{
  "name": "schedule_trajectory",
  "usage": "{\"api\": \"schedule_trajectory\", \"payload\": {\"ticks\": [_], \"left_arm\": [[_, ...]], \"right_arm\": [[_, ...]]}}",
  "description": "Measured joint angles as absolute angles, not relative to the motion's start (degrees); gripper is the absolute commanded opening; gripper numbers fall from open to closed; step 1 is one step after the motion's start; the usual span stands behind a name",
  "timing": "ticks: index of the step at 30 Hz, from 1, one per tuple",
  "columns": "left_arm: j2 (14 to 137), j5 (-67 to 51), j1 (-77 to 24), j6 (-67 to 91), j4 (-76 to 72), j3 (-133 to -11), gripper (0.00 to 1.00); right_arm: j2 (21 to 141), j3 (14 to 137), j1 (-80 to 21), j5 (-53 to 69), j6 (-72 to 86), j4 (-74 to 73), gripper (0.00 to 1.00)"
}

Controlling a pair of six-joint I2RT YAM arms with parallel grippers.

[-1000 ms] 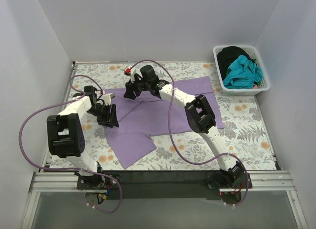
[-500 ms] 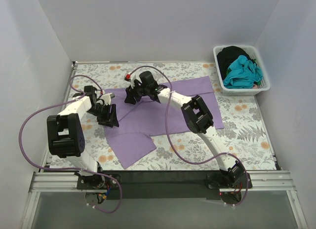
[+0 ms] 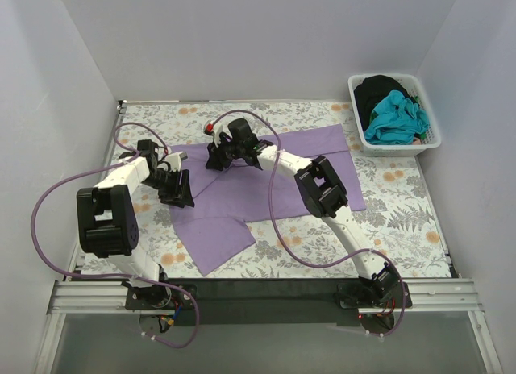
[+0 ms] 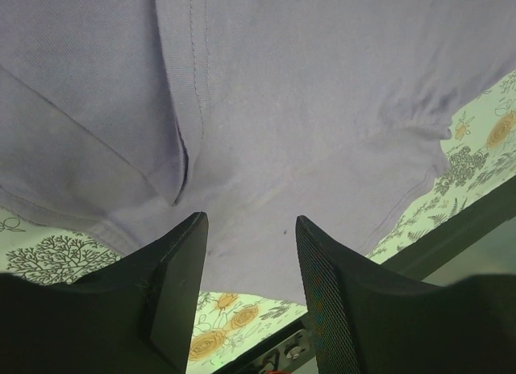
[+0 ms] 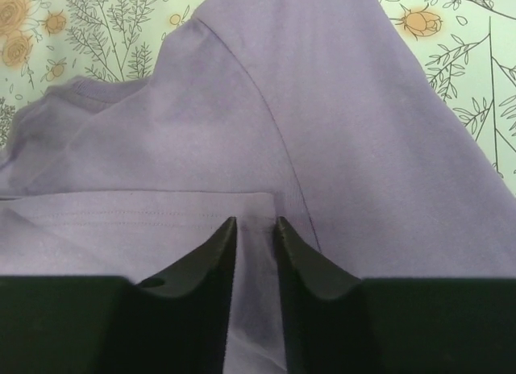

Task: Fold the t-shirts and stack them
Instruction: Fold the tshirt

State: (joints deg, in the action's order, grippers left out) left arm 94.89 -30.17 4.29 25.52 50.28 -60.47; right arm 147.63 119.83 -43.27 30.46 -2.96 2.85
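Right fingers (image 5: 211, 249) are standing close together, pinching a raised ridge of the lavender t-shirt (image 5: 339, 148) right at a stitched hem edge that is running crosswise just past their tips. The left fingers (image 4: 177, 261) are standing apart and gripping nothing, with the same shirt lying flat beneath and ahead of them and a double-stitched seam running away from the gap between them. From above, the shirt is lying on the desk, reaching from one pair of fingers to the other, with one flap trailing off on the near side of the left fingers. By my judgement the task is only beginning. One layer is lying over another beside the right fingers, but the shirt is mostly spread out, no tidy rectangle is showing, and no stack is forming anywhere. The teal shirt (image 3: 395, 116) and the black shirt (image 3: 377, 89) are lying bundled in a basket (image 3: 399, 151), well off beyond the right fingers and untouched, so they are waiting to be folded. The lavender cloth is showing as a soft, matte, fine knit, limp enough to be creasing in shallow wrinkles and humping up where it is pinched. The basket is looking like white plastic with slotted walls. The floral covering (image 3: 403, 205) is lying smooth and flat over the desk, printed with orange blooms and grey leaves, showing around the shirt's edges on the outer side of both pairs of fingers.
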Motion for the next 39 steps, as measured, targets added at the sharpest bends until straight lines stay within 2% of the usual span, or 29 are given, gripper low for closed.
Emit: {"api": "schedule_trajectory", "payload": {"ticks": [1, 3, 5, 6, 32, 39], "left_arm": [[94.94, -30.15, 4.29, 25.54, 50.28, -60.47, 0.47], [95.04, -30.02, 4.29, 25.54, 50.26, -60.47, 0.47], [95.15, -29.93, 4.29, 25.52, 50.22, -60.47, 0.47], [95.15, -29.80, 4.29, 25.52, 50.13, -60.47, 0.47], [96.25, -28.03, 4.71, 25.28, 47.33, -63.96, 0.43], [96.77, -26.15, 4.71, 24.27, 46.94, -64.01, 0.37]], "right_arm": [[147.63, 119.83, -43.27, 30.59, -3.01, 2.85, 0.24], [147.63, 119.83, -43.27, 30.89, -3.09, 2.92, 0.20], [147.63, 119.83, -43.27, 31.35, -3.38, 3.01, 0.05], [147.63, 119.83, -43.27, 31.62, -3.46, 3.03, 0.01], [145.47, 119.83, -42.52, 35.66, -1.41, 3.27, 0.01], [143.55, 119.83, -42.11, 36.77, -1.04, 4.21, 0.01]]}}
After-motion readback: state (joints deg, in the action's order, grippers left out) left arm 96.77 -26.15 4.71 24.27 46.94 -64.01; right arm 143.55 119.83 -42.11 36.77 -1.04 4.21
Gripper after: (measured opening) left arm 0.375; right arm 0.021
